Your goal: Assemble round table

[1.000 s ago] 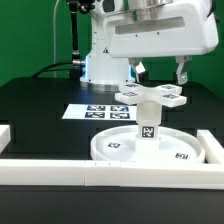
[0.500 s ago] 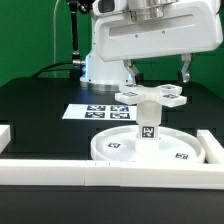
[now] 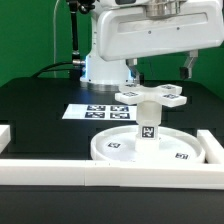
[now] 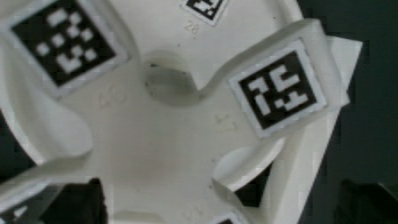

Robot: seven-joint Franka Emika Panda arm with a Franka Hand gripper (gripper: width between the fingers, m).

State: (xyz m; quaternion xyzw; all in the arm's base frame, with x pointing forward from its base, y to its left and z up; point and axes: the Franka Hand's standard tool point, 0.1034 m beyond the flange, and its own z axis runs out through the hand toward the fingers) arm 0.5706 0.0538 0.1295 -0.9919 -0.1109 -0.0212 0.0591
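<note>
Black tbl (image 3: 40, 100), cross foot (image 3: 150, 96) on leg (image 3: 147, 125), under spread fingers (image 3: 186, 68)

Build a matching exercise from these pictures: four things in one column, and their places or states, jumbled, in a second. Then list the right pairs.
Things
1. cross-shaped foot
2. leg
3. marker board
4. claw

Places or states
A. lies flat on the table, beyond the disc
B. hangs open above the rest, holding nothing
C. sits on top of the leg
D. stands upright on the disc

Pairs: 1-C, 2-D, 3-A, 4-B.
</note>
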